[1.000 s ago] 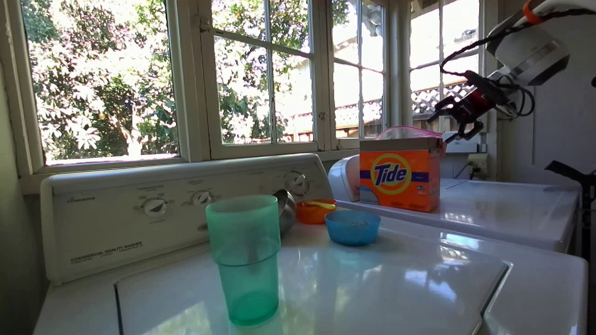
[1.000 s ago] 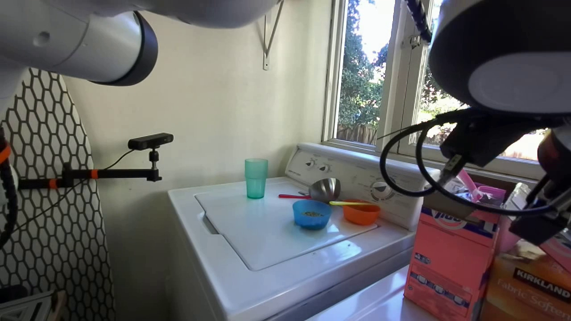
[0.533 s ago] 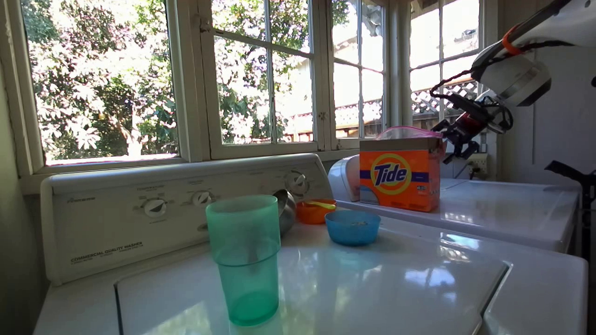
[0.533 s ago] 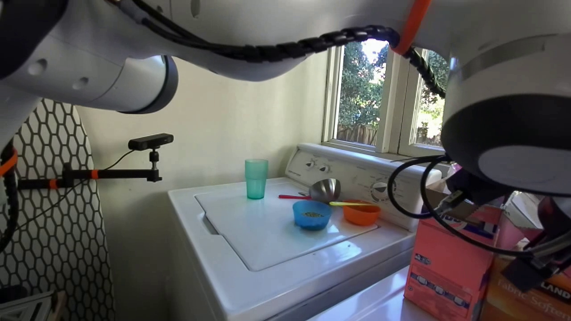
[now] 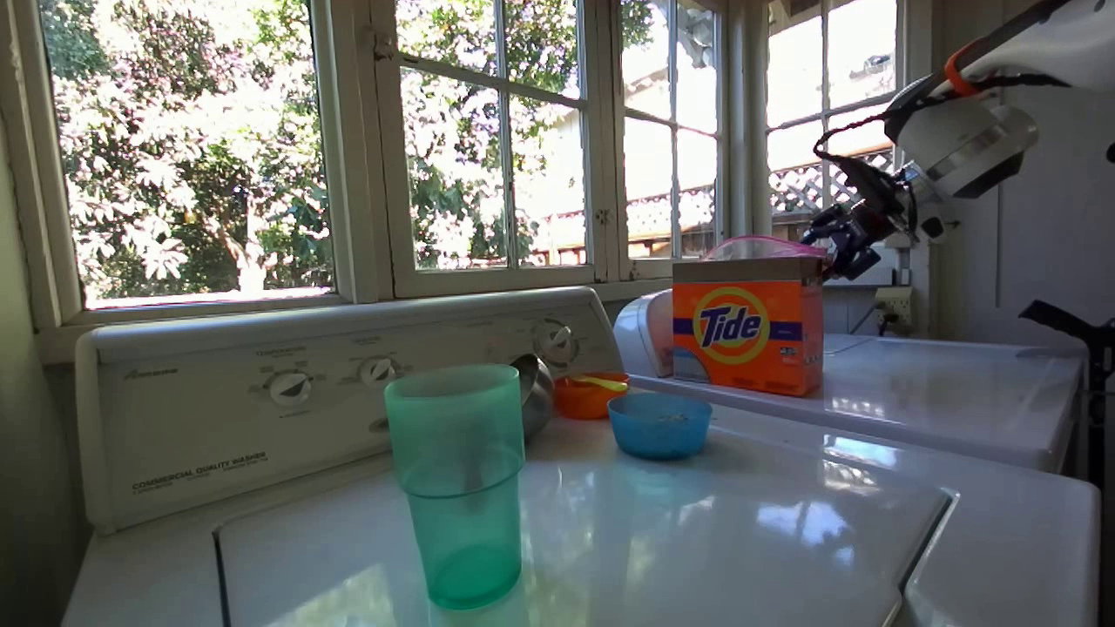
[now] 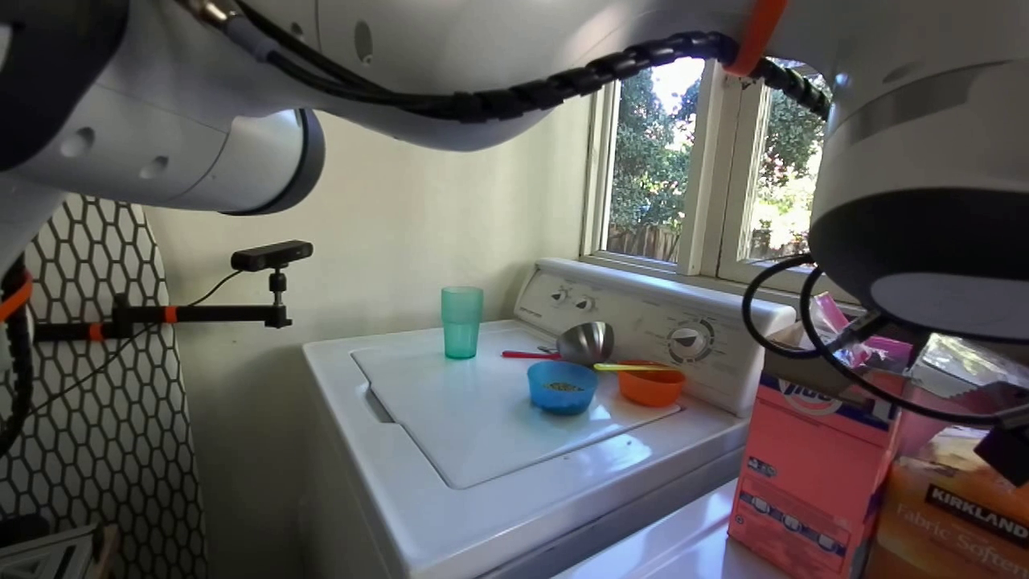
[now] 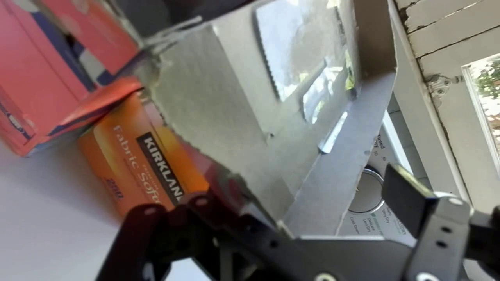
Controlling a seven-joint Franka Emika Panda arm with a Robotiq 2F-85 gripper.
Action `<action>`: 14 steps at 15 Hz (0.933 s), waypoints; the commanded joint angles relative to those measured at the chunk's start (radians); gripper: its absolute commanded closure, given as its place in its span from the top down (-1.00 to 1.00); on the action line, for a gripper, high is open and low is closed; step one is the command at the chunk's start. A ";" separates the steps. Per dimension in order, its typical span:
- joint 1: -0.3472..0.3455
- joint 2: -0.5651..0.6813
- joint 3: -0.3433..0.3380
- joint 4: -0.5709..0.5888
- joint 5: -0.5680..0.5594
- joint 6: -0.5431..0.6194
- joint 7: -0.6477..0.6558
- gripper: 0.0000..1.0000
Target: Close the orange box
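With jaws well apart, empty, and the open lid (image 7: 269,113) of the orange box (image 5: 747,348) just ahead, could buckle it rather than close it if pushing on torn edges

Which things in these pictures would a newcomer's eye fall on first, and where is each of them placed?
Probably the bright orange rectangular cardboard box marked Tide, standing on a white flat-topped appliance in an exterior view. Next, the tall translucent green tumbler, apparently plastic, upright in that view's foreground on the glossy white washer. Then perhaps the black two-fingered end effector, appearing near the box's upper right corner in that view.
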 commanded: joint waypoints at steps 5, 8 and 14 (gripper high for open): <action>-0.047 -0.057 0.061 -0.033 0.061 -0.085 -0.269 1.00; -0.086 -0.103 0.091 -0.061 0.107 -0.161 -0.429 1.00; -0.133 -0.153 0.122 -0.087 0.172 -0.271 -0.590 1.00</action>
